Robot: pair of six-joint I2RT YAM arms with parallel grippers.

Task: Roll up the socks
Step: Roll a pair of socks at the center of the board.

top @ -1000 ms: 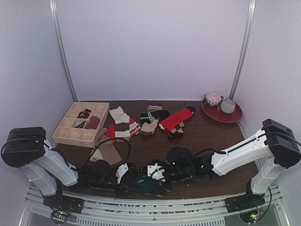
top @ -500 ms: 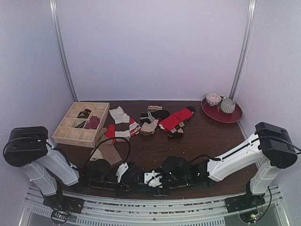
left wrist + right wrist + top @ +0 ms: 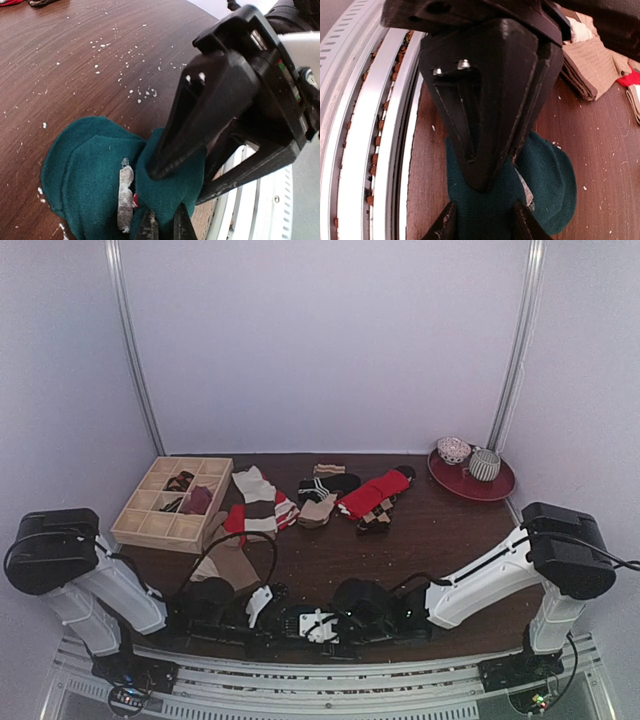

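Note:
A dark teal sock (image 3: pixel 85 170) lies bunched on the brown table by the near edge, with a whitish label on it. My left gripper (image 3: pixel 166 227) is shut on a fold of that sock. My right gripper (image 3: pixel 485 225) meets it head-on, and teal sock (image 3: pixel 545 180) fabric fills the gap between its jaws. Each wrist view is largely blocked by the other arm's black fingers (image 3: pixel 200 110). From above, both grippers meet at the front centre (image 3: pixel 300 624) and hide the sock. More socks lie at the back: a red one (image 3: pixel 372 492), an argyle one (image 3: pixel 378 512), a striped one (image 3: pixel 258 498).
A wooden compartment box (image 3: pixel 160 530) at the back left holds a few rolled socks. A tan sock (image 3: pixel 228 565) lies just in front of it. A red plate (image 3: pixel 462 484) with two cups stands at the back right. The metal rail (image 3: pixel 365 150) runs along the near table edge.
My right arm has slid left until its gripper meets the left one, and its jaws have narrowed from wide open onto the teal sock. The left gripper stayed shut and still.

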